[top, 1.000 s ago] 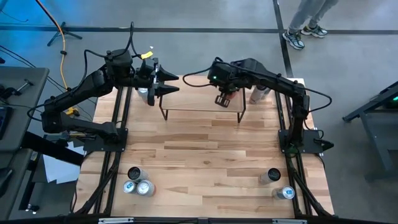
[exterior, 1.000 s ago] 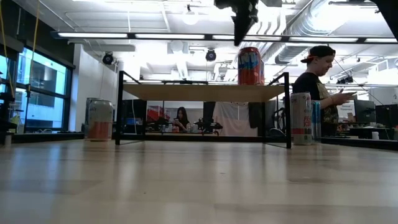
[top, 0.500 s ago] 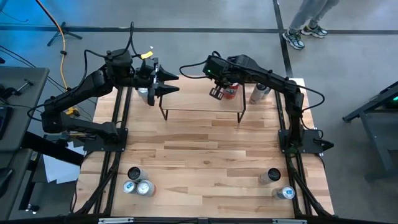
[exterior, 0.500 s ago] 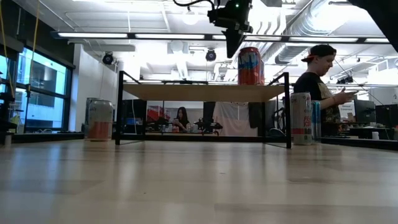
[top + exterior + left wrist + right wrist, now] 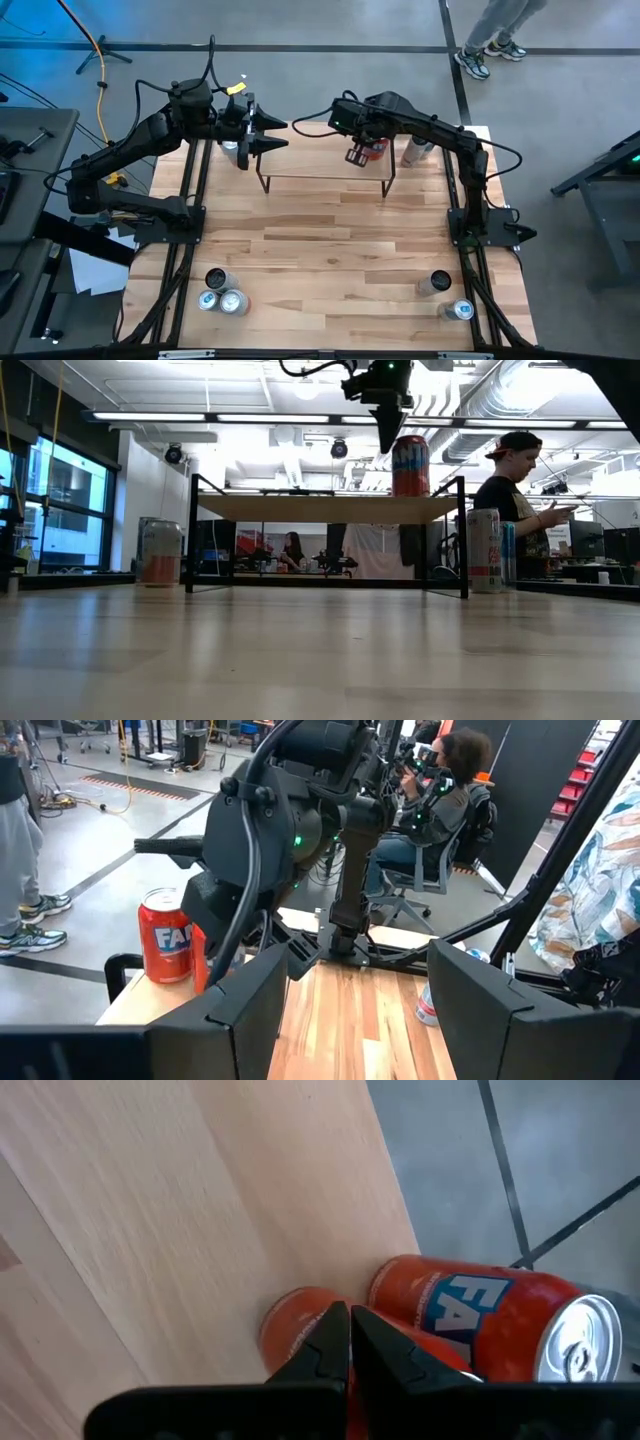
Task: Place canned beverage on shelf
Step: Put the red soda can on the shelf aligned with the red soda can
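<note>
Upper centre of the high view, right gripper [image 5: 356, 156] is hovering with fingers pressed together, gripping nothing, while the upright red can [image 5: 374, 148] is standing just beside it on the shelf [image 5: 320, 167] end, far from the left gripper [image 5: 262, 132].

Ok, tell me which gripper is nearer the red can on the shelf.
Right. The right gripper hangs just beside the red can above the shelf; the left gripper waits past the shelf's opposite end.
</note>
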Robot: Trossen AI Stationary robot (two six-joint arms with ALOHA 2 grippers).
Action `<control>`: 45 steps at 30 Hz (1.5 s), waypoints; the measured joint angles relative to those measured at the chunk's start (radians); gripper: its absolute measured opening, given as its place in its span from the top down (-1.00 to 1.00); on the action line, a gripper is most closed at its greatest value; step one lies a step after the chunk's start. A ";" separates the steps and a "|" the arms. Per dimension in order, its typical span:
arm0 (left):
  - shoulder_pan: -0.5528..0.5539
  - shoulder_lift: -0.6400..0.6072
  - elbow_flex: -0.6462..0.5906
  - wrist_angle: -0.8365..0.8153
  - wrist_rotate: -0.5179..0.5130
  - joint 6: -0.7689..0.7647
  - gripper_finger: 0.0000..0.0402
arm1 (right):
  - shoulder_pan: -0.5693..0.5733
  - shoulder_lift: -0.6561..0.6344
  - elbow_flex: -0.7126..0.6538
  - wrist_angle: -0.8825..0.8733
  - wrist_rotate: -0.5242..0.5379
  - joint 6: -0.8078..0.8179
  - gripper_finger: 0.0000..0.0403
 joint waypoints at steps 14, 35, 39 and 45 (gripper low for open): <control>-0.001 0.000 0.000 0.000 0.000 -0.044 -0.01 | -0.001 0.000 0.000 0.000 0.074 -0.094 1.00; 0.046 -0.025 0.000 -0.009 -0.004 0.076 -0.01 | 0.181 -0.041 0.018 0.033 -0.013 0.300 1.00; 0.046 -0.027 0.000 -0.009 0.002 0.107 -0.01 | 0.232 -0.129 -0.096 0.036 0.037 0.419 1.00; 0.065 -0.068 0.000 -0.060 0.016 0.175 -0.01 | 0.316 -0.431 -0.602 0.307 0.004 0.671 1.00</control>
